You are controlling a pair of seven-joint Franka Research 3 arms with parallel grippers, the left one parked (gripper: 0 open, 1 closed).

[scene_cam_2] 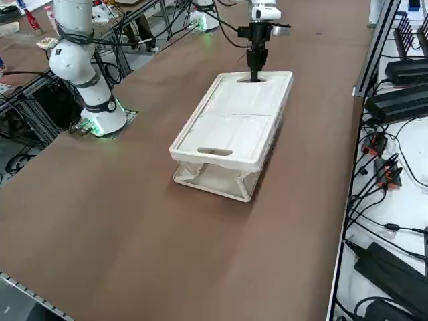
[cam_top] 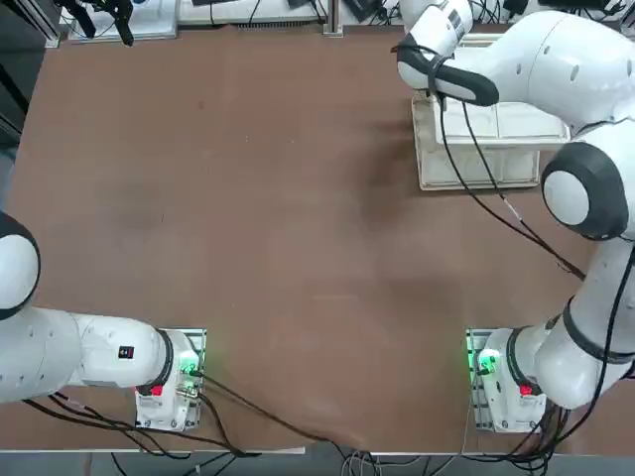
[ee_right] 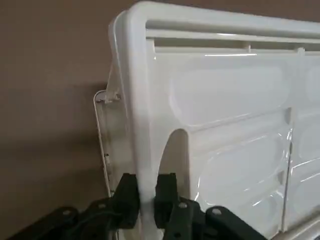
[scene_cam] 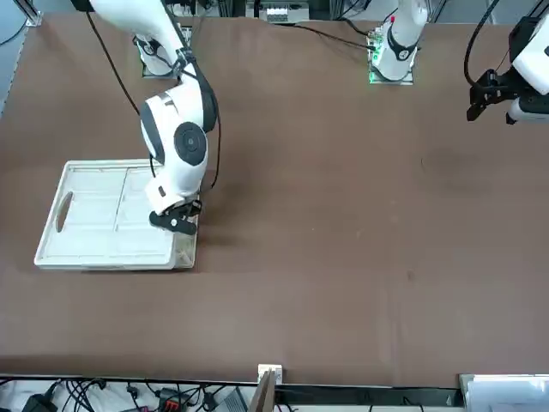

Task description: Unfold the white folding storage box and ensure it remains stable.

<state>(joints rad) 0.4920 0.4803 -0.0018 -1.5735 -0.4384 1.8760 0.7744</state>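
Note:
The white folding storage box (scene_cam_2: 229,127) lies at the far right of the brown table, its side panels folded flat inside the thick rim. The rim sits raised a little above the base, with a gap showing at the end near the side camera (scene_cam_2: 215,175). My right gripper (scene_cam_2: 255,75) slants down at the box's other short end. It is shut on the rim beside an oval handle hole. In the wrist view one finger (ee_right: 128,195) is outside the rim and the other inside it. The front view shows the gripper (scene_cam: 177,223) at the middle of the box's (scene_cam: 94,223) right end.
The box (cam_top: 496,149) is close to the table's right edge, partly under my right arm and its black cable (cam_top: 466,159). Beyond that edge, a bench (scene_cam_2: 394,200) carries black devices and cables. Bare brown tabletop (cam_top: 248,218) stretches left of the box.

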